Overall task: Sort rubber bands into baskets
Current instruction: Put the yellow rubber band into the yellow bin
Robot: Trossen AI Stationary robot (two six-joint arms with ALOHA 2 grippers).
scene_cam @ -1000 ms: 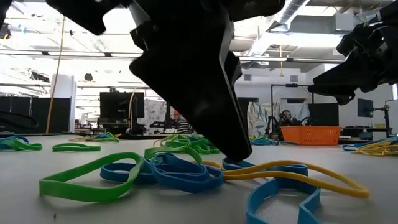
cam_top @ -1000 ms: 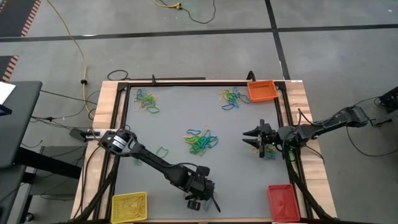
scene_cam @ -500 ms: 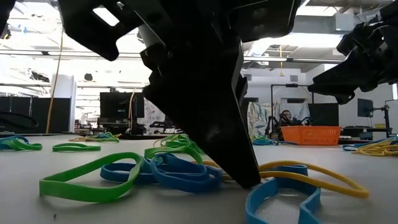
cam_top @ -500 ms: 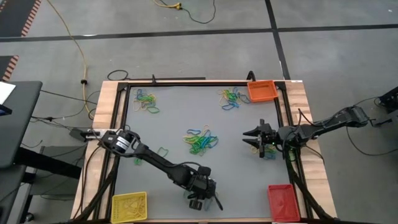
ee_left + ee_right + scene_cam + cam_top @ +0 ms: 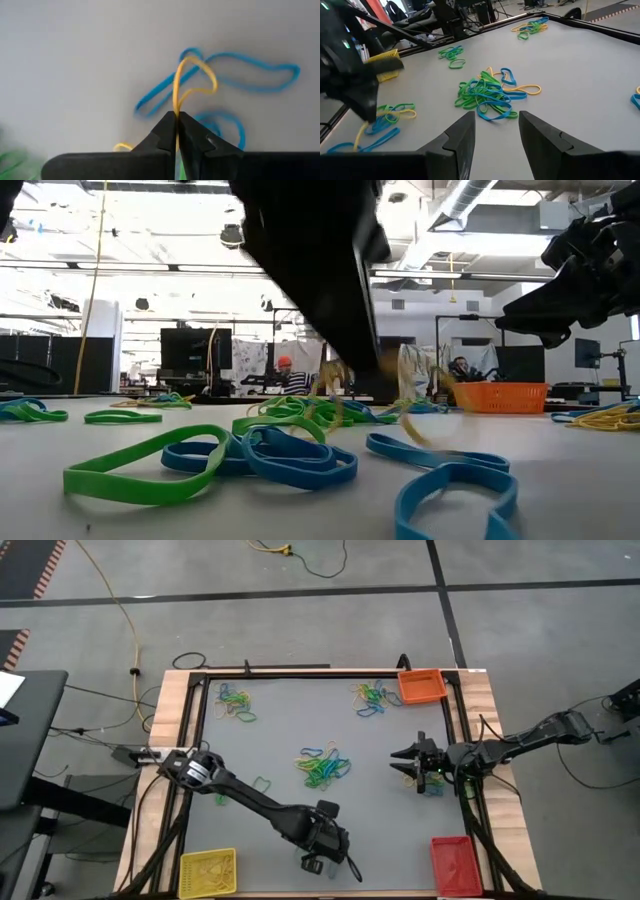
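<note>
The left gripper [image 5: 176,131], near the table's front edge between the yellow plastic basket [image 5: 207,871] and the red plastic basket [image 5: 455,864], is pinched closed on a thin yellow rubber band [image 5: 191,80], lifted above blue rubber bands [image 5: 252,75] on the grey table [image 5: 280,730]. The right gripper [image 5: 494,131] hovers with fingers parted near the central pile of bands [image 5: 323,766]. The orange basket [image 5: 421,686] occupies the far right corner. No legible writing is visible.

Two dark, slender multi-joint arms. The left arm [image 5: 250,802] bore a silvery ring joint near its base; the left gripper [image 5: 176,131] ended in matte black wedge-shaped fingers [image 5: 162,135], tapering towards the tips.
</note>
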